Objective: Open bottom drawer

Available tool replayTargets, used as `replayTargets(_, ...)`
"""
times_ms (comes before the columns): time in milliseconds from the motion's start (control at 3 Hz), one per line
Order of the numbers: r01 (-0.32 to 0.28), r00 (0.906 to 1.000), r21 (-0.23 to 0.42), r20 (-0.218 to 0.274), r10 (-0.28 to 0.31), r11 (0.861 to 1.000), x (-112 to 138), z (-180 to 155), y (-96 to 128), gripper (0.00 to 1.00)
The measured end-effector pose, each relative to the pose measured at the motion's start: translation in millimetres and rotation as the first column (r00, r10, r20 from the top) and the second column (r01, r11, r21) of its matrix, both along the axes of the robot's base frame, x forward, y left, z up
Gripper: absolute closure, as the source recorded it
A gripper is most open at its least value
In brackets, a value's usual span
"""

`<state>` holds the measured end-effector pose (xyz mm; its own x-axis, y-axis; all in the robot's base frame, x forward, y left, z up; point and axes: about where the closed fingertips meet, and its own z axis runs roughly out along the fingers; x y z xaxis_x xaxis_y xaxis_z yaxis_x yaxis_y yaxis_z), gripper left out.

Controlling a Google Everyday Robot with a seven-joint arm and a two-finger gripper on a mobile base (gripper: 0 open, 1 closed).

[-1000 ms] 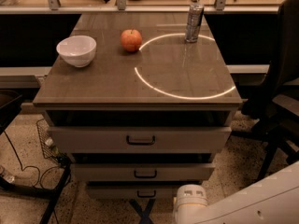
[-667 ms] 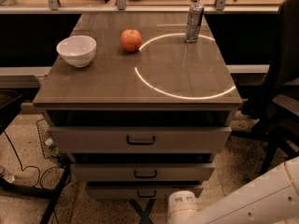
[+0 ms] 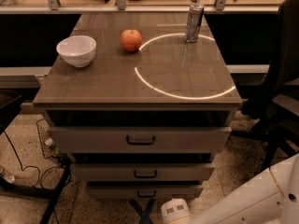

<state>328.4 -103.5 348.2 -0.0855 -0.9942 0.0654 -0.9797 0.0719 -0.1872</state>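
Your gripper (image 3: 175, 212) sits at the bottom edge of view, just below the bottom drawer (image 3: 117, 191)
You see only its white rounded end, with the white arm (image 3: 252, 202) running off to the lower right, so you cannot tell whether it is released or clenched. The bottom drawer is the lowest of three, with its dark loop handle (image 3: 146, 193) just up and left of the gripper and its front set back under the middle drawer (image 3: 103, 172) and top drawer (image 3: 84, 139). On the tabletop (image 3: 93, 85) you have a white bowl (image 3: 76, 50) at left, an apple (image 3: 131, 40) near it, a can (image 3: 194, 21) at back right, and a bright ring of light (image 3: 187, 94). A dark chair (image 3: 280, 73) stands to the right
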Motion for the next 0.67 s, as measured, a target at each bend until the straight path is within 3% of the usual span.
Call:
replayTargets(333,0.022,0.9994,0.104,-0.029,-0.02,0.994,6.1,-16.4,-11.4,0.0)
replayTargets(667,0.082,0.9942,0.228,-0.088,-0.063,0.97,18.4,-46.0,-43.9,0.0)
